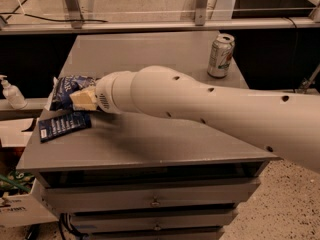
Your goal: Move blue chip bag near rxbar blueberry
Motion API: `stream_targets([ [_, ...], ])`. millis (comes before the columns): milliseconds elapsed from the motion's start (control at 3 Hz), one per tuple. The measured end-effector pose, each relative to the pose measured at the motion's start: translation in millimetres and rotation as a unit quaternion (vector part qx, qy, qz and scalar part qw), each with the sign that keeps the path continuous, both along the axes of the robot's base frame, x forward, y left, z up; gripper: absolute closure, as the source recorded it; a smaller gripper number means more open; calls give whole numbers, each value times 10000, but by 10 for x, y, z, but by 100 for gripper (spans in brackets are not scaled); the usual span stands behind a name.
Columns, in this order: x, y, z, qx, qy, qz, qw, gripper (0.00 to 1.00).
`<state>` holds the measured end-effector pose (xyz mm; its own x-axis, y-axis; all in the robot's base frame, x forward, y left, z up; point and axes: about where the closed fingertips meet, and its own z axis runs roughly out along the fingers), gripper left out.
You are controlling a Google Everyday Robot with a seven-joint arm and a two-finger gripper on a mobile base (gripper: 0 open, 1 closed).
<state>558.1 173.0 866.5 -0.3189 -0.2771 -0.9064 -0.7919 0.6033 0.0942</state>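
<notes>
One chip bag (66, 86), dark blue and crinkly, stood at the left edge of the table (150, 146), with its left end reaching past that edge. Its white lettering could not be read. One gripper (85, 98) was at the bag's right side. One pale finger (83, 101) lay across the bag's front, the second finger was hidden behind the bag, and the gripper was opening.

One snack bar (65, 125), flat and dark blue, lay on the table just in front of the bag. It carried rows of white text that were too small to read.

One drink can (220, 55) stood upright near the back right corner, well apart from both; its label was not legible. One white arm (215, 111) crossed the table from the right. One pump bottle (11, 93) stood on a ledge left of the table.
</notes>
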Motion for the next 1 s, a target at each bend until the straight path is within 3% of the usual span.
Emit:
stream_targets([
  [333, -42, 5, 38, 93, 55, 5, 9999, 0],
  [667, -24, -10, 118, 363, 35, 75, 9993, 0],
  [1000, 6, -131, 140, 750, -33, 367, 9965, 0],
])
